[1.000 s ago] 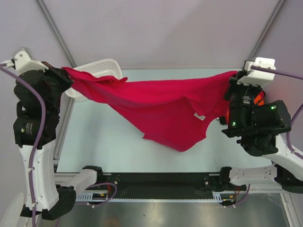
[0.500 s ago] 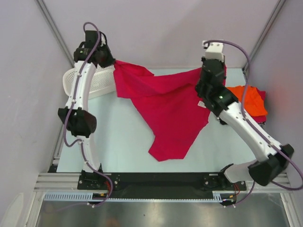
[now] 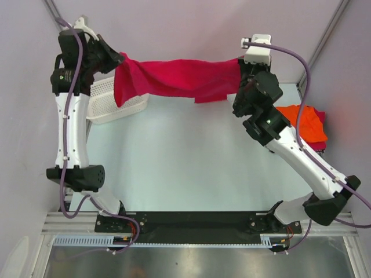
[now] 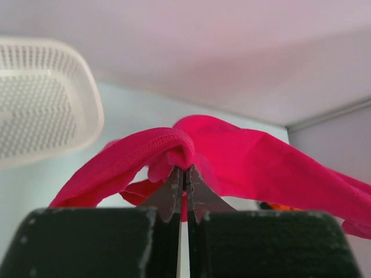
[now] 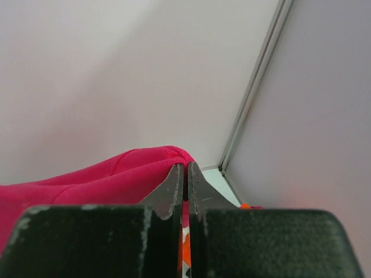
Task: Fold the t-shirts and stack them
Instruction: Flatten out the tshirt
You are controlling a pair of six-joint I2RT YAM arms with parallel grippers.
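Top external view has the crimson t-shirt (image 3: 174, 78) strung as a band high over the far end of the counter (image 3: 185, 174). The left end effector (image 3: 117, 61) is pinched shut on one bunched edge above the basket (image 3: 107, 107), and the right end effector (image 3: 239, 70) is clamped on the other edge. No fold looks made yet. An orange t-shirt (image 3: 297, 114) lies heaped on a second crimson t-shirt (image 3: 317, 138) at the right, so folding and stacking seem mostly ahead. Half a second earlier the cloth sagged to the counter; now both arms are higher and it hangs clear.
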